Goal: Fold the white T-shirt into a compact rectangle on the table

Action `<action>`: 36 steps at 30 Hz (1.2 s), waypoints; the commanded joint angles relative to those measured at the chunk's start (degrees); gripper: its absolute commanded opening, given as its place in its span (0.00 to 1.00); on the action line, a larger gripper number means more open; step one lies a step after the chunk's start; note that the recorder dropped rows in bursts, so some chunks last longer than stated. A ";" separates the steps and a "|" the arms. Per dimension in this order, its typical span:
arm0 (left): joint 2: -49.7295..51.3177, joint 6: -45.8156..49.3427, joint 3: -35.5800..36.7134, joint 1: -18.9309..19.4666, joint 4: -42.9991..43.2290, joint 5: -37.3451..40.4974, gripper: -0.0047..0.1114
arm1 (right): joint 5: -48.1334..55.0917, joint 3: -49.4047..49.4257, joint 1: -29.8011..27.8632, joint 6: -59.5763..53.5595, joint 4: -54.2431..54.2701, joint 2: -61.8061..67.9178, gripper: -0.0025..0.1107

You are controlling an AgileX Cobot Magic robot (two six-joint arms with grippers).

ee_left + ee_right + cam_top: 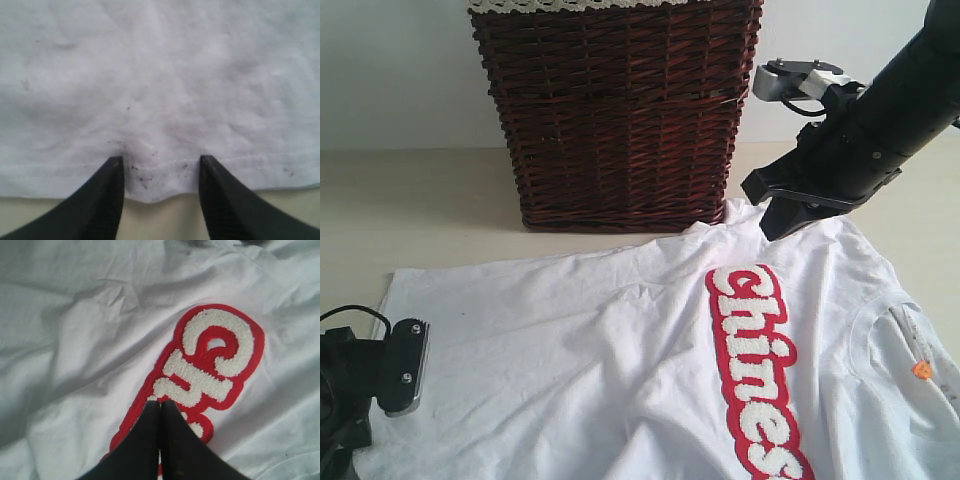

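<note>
Pale beige table (420, 200) carries the white T-shirt (580, 340), spread flat before a far wicker basket (620, 110). Near left, the left gripper (160, 172) straddles its hem, jaws half apart. The right gripper (160, 402), pinched closed and empty, hovers far right. No fold looks made yet, so all the folding remains.

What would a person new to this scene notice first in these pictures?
The fuzzy white lettering outlined in red runs across the white T-shirt, which lies spread on the table before a dark wicker basket. The right gripper, fingers shut, is over that lettering; the left gripper sits at the shirt's hem, fingers apart.
</note>
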 commanded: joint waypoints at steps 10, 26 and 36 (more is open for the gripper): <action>3.44 0.71 3.19 0.63 5.45 -10.23 0.45 | -0.52 0.17 0.00 -0.67 0.19 -0.60 0.02; 14.21 4.08 -8.65 16.52 12.47 -15.45 0.45 | -1.75 0.17 0.00 -0.67 -1.75 -0.60 0.02; 14.71 8.33 -13.65 22.94 12.15 -9.29 0.45 | -2.25 0.17 0.00 -0.55 -5.98 -0.60 0.02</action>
